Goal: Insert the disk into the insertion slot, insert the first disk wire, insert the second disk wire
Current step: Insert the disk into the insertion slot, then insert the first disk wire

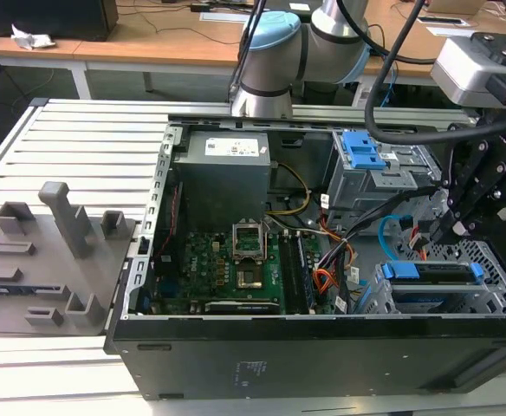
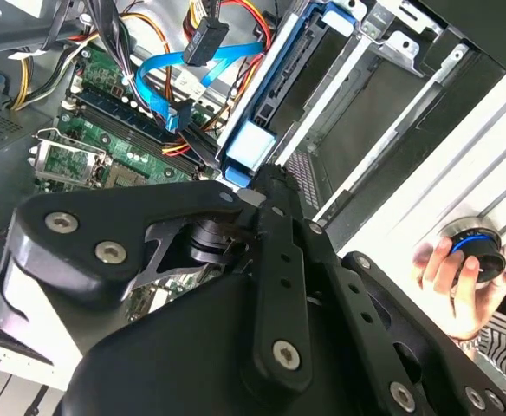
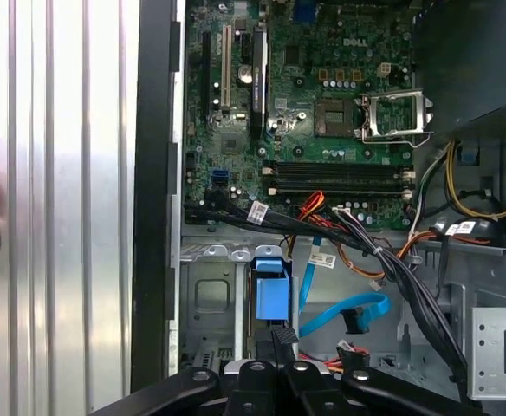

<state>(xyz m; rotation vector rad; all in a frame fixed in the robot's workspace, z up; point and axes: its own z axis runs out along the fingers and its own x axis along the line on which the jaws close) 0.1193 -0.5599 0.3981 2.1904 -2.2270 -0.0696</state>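
The disk (image 1: pixel 435 274) lies in the insertion slot (image 1: pixel 499 270), a perforated silver cage at the case's corner on the exterior view's right. Its blue carrier handle (image 3: pixel 270 296) points toward the motherboard. My black gripper (image 1: pixel 457 224) hangs right above it with the fingers shut, and their tips (image 3: pixel 281 334) hover clear of the blue handle (image 2: pixel 251 147). The second disk wire (image 3: pixel 350 314), a light-blue flat cable, loops loose beside the disk, its black plug (image 2: pixel 180 113) free. The first disk wire (image 2: pixel 206 38), a red and yellow bundle with a black plug, hangs loose nearby.
The open case holds a green motherboard (image 1: pixel 223 260), a grey power supply (image 1: pixel 223 169) and a grey cage with a blue latch (image 1: pixel 362 152). Grey fixtures (image 1: pixel 62 234) stand on the ribbed table at the exterior view's left. A person's hand (image 2: pixel 448 282) rests on a knob outside the case.
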